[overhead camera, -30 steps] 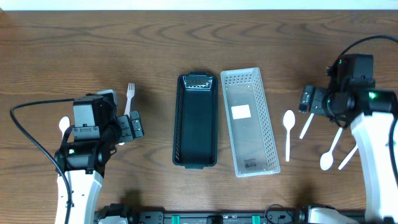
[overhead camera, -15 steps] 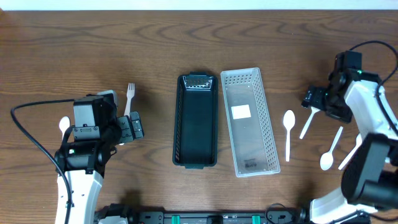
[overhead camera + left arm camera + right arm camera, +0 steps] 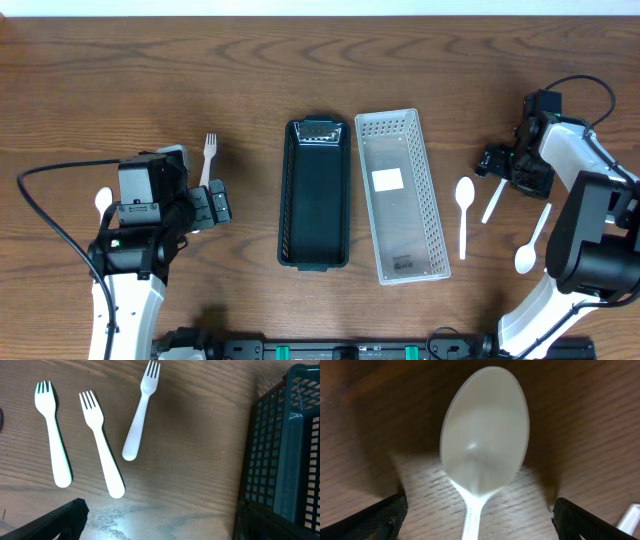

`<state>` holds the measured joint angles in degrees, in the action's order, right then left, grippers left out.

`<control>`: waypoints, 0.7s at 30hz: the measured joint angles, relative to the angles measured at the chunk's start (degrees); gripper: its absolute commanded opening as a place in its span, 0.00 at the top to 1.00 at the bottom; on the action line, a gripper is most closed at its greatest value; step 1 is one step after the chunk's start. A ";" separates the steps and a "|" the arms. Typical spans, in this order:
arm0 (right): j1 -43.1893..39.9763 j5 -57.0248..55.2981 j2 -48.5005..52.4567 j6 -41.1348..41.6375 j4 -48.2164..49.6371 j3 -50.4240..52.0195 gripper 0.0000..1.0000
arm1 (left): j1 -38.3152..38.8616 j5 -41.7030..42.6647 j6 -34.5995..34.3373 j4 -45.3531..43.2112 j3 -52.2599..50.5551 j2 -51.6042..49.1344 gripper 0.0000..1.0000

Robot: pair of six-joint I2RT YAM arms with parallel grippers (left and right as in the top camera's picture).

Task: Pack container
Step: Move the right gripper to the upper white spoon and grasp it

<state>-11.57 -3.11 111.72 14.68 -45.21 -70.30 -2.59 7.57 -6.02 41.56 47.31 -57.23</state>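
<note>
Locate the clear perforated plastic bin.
Overhead, mid-table: the clear bin lies beside the dark green plastic basket on its right, a white plastic spoon beyond it.

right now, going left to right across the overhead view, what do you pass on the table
fork → dark basket → clear basket → spoon

Left claw (image 3: pixel 219 203) and right claw (image 3: pixel 491 160), both jaws spread wide.
</note>
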 measured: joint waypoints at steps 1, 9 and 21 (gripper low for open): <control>0.00 0.09 0.07 -0.02 0.00 -0.04 0.09 | 0.00 0.00 0.02 0.00 -0.02 0.00 0.02; -0.09 2.27 0.63 0.11 -0.02 -0.48 0.55 | 0.00 0.00 0.00 -0.02 -0.02 0.00 0.02; -0.09 2.25 0.66 0.22 -0.59 -0.52 0.99 | 0.00 0.00 0.00 0.00 0.00 0.00 0.02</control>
<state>-11.66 -0.86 112.38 14.90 -45.80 -70.83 -2.59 7.57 -6.02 41.56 47.31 -57.23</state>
